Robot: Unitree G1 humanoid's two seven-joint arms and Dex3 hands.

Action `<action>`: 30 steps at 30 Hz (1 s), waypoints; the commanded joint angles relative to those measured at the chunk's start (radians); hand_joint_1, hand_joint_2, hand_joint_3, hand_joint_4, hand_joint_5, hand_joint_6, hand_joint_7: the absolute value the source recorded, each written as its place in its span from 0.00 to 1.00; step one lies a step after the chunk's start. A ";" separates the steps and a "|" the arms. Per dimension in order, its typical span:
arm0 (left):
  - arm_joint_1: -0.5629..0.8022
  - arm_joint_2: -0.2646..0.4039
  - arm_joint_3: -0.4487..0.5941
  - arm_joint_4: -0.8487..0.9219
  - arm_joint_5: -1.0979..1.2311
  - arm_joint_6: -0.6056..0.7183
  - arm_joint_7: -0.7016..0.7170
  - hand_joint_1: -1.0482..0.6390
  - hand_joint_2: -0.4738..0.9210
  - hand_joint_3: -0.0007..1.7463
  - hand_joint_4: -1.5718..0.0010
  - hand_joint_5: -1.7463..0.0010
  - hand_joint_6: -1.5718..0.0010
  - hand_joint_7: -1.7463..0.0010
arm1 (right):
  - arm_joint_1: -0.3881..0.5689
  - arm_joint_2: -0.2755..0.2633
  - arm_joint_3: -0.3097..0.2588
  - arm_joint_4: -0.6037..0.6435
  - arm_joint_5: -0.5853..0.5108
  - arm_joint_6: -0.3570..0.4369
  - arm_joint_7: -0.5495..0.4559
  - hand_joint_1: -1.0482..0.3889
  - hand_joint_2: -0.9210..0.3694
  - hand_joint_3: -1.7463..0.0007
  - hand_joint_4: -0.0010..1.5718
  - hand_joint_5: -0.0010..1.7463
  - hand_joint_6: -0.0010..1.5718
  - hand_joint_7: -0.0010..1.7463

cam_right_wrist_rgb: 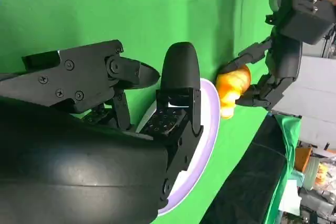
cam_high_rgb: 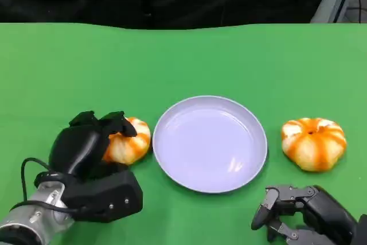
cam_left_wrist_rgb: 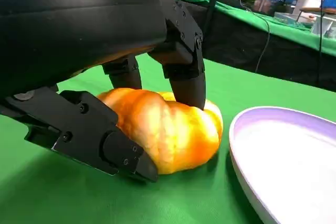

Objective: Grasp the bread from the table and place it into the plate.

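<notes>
Two bread rolls flank one plate [cam_high_rgb: 210, 143]: the left hand [cam_high_rgb: 94, 144] grasps the roll at nine o'clock [cam_high_rgb: 129, 140], the other roll [cam_high_rgb: 313, 143] lies at three o'clock, the right hand [cam_high_rgb: 298, 210] empty, fingers closed.

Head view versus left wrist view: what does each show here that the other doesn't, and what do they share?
The head view alone shows the second bread, lying untouched on the green table to the right of the plate, and the right hand, holding nothing, fingers closed, low near the plate's near edge. The left wrist view alone shows the contact close up: the left hand has fingers on the far side and the thumb on the near side of the bread, which rests on the cloth. Both show that bread beside the plate, not in it.
</notes>
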 commanded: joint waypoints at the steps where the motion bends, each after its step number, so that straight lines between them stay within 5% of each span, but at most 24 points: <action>1: 0.023 0.011 -0.003 0.009 -0.002 0.011 -0.002 0.60 0.95 0.00 0.69 0.02 0.62 0.20 | -0.003 -0.008 -0.009 0.002 0.012 -0.010 0.000 0.72 0.00 0.74 0.46 0.87 0.53 0.59; 30: 0.032 0.014 0.011 -0.020 -0.023 -0.018 -0.004 0.62 0.94 0.00 0.69 0.02 0.61 0.22 | -0.001 -0.006 -0.007 -0.007 0.011 0.003 -0.002 0.72 0.00 0.74 0.46 0.87 0.52 0.60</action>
